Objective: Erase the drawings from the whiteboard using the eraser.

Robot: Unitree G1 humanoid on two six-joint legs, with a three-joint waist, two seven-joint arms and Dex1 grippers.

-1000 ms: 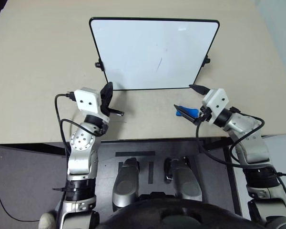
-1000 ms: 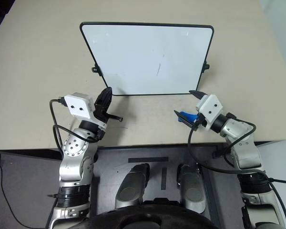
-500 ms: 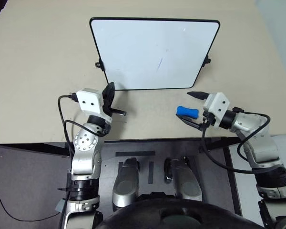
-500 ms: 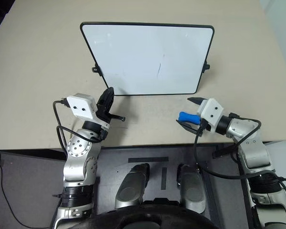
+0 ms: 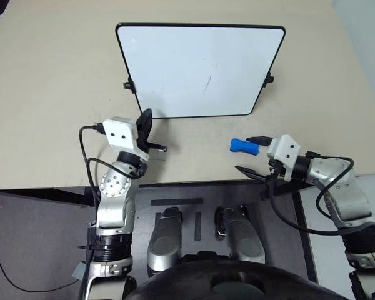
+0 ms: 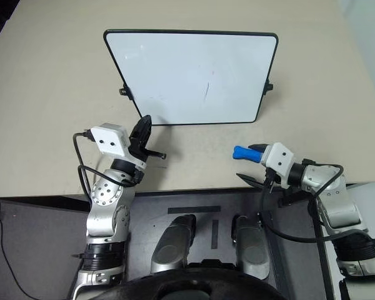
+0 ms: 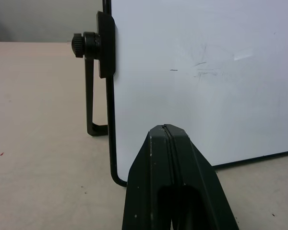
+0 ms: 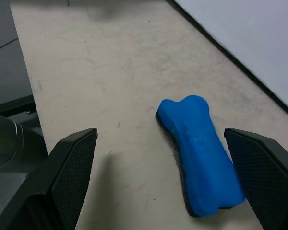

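Whiteboard: drawings unerased. Eraser: lying ungrasped on tabletop. Right hand: spread wide. Left hand: closed, empty.

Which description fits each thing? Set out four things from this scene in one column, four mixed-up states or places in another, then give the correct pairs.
Things:
1. eraser
2. whiteboard
3. left gripper
4. right gripper

Descriptions:
a. shut, pointing at the board's lower corner
b. standing on the table, one thin pen stroke on it
c. blue, lying flat on the table
d. open wide beside the blue block

Pairs: 1-c, 2-b, 3-a, 4-d
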